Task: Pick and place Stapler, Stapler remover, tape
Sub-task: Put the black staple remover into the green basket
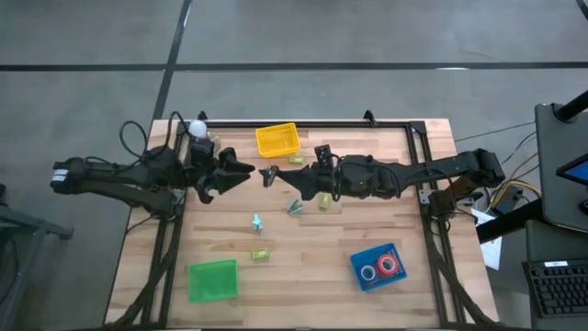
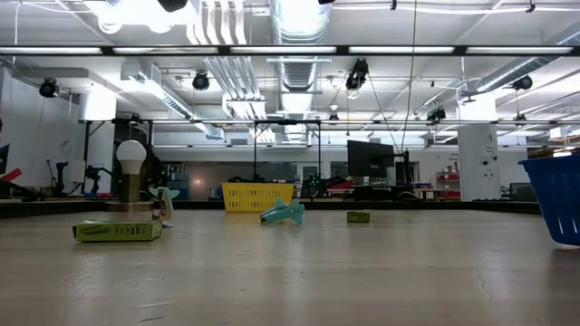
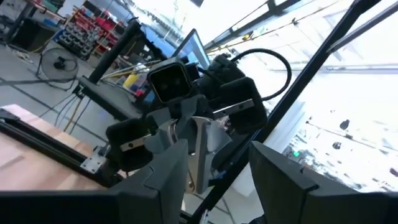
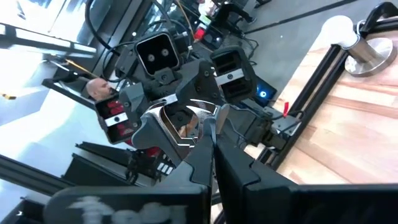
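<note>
Both arms are raised over the middle of the wooden desk (image 1: 312, 244), their hands pointed at each other near the far half of the surface.

Left hand (image 1: 241, 171) – fingers spread apart, nothing between them; in the left wrist view the gap between its two dark fingers (image 3: 165, 180) is clear, with the other arm's hand beyond it.
Right hand (image 1: 268, 175) – clenched, fingers pressed together, as the right wrist view shows (image 4: 208, 158); whether anything thin is pinched there cannot be told.

Tape: two rolls, one red (image 1: 390, 265) and one paler (image 1: 369, 273), lie side by side in the blue bin (image 1: 360, 258) at the near right of the desk. In the low view only the bin's wall shows at the right edge (image 2: 557, 195).

Other items on the desk:
- yellow basket (image 1: 277, 140) at the far edge, centre; also seen far back in the low view (image 2: 258, 196).
- green bin (image 1: 212, 280) at the near left.
- teal object (image 1: 256, 221) and a second teal piece (image 1: 295, 207) near the centre – what they are cannot be told.
- small yellow-green box (image 1: 260, 253) just nearer than the first teal object.
- lamp with white bulb (image 1: 197, 128) at the far left, beside the left arm.
</note>
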`<state>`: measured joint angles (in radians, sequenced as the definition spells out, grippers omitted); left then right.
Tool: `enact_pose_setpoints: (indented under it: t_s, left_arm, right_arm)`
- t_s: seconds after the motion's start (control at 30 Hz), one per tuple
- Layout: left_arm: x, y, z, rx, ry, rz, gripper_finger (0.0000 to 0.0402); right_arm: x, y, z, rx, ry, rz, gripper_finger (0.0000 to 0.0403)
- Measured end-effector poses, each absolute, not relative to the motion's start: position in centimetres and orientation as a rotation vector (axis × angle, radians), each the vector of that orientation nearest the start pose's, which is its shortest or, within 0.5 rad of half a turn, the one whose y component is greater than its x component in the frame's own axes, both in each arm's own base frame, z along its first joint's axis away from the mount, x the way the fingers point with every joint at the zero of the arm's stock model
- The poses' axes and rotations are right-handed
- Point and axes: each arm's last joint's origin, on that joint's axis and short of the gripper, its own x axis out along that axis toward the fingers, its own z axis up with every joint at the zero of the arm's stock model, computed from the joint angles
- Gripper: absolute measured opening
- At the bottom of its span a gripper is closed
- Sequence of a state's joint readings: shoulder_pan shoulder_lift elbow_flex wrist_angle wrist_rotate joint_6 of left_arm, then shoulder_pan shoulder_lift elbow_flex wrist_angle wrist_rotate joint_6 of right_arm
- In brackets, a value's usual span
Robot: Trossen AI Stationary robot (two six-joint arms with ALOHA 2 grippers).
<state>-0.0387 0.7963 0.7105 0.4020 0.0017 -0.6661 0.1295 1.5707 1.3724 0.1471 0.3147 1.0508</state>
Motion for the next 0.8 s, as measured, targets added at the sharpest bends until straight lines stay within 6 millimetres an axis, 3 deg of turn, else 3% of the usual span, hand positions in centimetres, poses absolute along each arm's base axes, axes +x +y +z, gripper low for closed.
enact_pose_setpoints:
  t_s: [0.53, 0.8]
  left_arm:
    - [20.2, -1.0, 37.7, -0.723, -0.294, -0.232, 0.0174]
    - [20.3, -0.9, 36.9, -0.759, -0.211, -0.211, 0.0174]
  right_arm:
    - [36.5, 3.9, 37.6, 1.04, -0.055, -0.18, 0.0008]
    - [36.6, 3.9, 37.6, 1.038, -0.059, -0.18, 0.0008]
